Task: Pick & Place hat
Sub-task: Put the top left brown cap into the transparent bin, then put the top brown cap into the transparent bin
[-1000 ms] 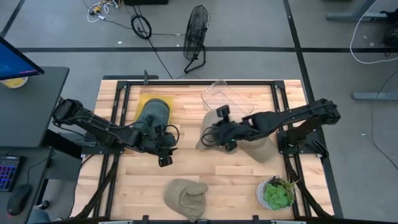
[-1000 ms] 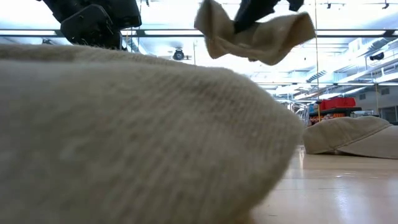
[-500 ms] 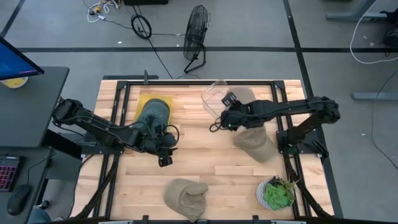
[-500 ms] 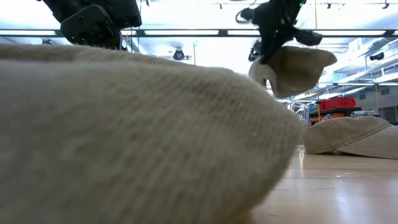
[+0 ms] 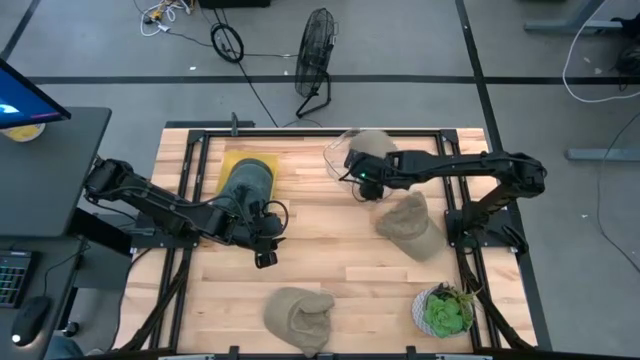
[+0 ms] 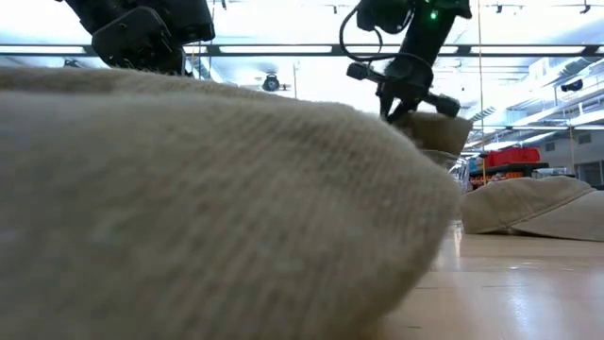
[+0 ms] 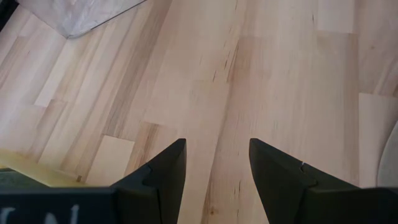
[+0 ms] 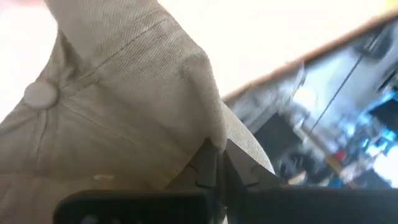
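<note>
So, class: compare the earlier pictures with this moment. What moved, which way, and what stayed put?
The right gripper, shut on a beige hat, has carried it from mid-table toward the far edge, over the clear container. The left gripper stayed open near the green hat. The two other beige hats and the plant have not moved.

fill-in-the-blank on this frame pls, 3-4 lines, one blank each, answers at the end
1. The right gripper is shut on a beige ____, carried over the clear bin.
2. The left gripper is ____ over bare wood of the table.
3. The potted plant stands at the table's front ____ corner.
4. The green hat lies on a ____ mat.

Answers: hat; open; right; yellow
</note>
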